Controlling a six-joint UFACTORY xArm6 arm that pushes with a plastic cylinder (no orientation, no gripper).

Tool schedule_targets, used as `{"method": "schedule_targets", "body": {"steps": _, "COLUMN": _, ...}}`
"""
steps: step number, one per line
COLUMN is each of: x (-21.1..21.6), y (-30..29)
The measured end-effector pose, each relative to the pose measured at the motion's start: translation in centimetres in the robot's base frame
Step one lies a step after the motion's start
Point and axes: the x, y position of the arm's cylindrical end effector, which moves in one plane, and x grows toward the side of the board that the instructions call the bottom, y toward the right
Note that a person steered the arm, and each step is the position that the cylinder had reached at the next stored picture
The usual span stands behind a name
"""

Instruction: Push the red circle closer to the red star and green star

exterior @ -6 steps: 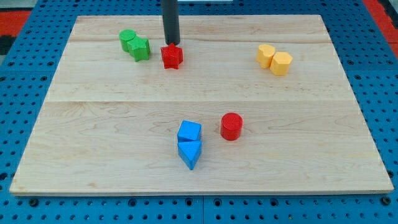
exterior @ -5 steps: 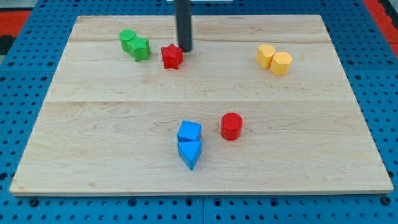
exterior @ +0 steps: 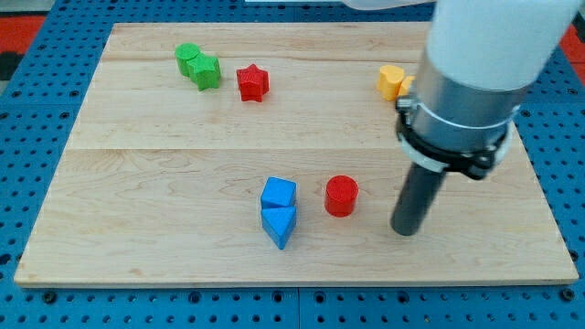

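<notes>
The red circle (exterior: pixel 341 195) stands on the wooden board (exterior: pixel 164 183) a little right of centre, towards the view's bottom. The red star (exterior: pixel 252 82) lies at the upper left, with the green star (exterior: pixel 207 71) just to its left. My tip (exterior: pixel 405 230) rests on the board to the right of the red circle and slightly lower, a short gap away, not touching it. The arm's large white and grey body hangs over the right side of the board.
A green round block (exterior: pixel 187 58) touches the green star at its upper left. A blue cube (exterior: pixel 278 194) and a blue wedge (exterior: pixel 280 225) sit just left of the red circle. Yellow blocks (exterior: pixel 391 81) at the upper right are partly hidden by the arm.
My tip has left the red star at the view's top and moved down and right, coming to rest beside the red circle. The red circle has moved slightly down; no other block has moved.
</notes>
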Motion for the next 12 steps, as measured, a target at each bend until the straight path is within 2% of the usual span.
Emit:
{"method": "schedule_targets", "body": {"steps": 1, "x": -4.1, "y": -3.9}}
{"method": "schedule_targets", "body": {"steps": 2, "x": -4.4, "y": -6.9}}
{"method": "schedule_targets", "body": {"steps": 3, "x": -1.3, "y": -5.9}}
{"method": "schedule_targets", "body": {"steps": 5, "x": -1.8, "y": -9.5}}
{"method": "schedule_targets", "body": {"steps": 10, "x": -17.0, "y": -25.8}}
{"method": "schedule_targets", "body": {"steps": 11, "x": -18.3, "y": -26.7}}
{"method": "schedule_targets", "body": {"steps": 12, "x": -17.4, "y": -27.9}}
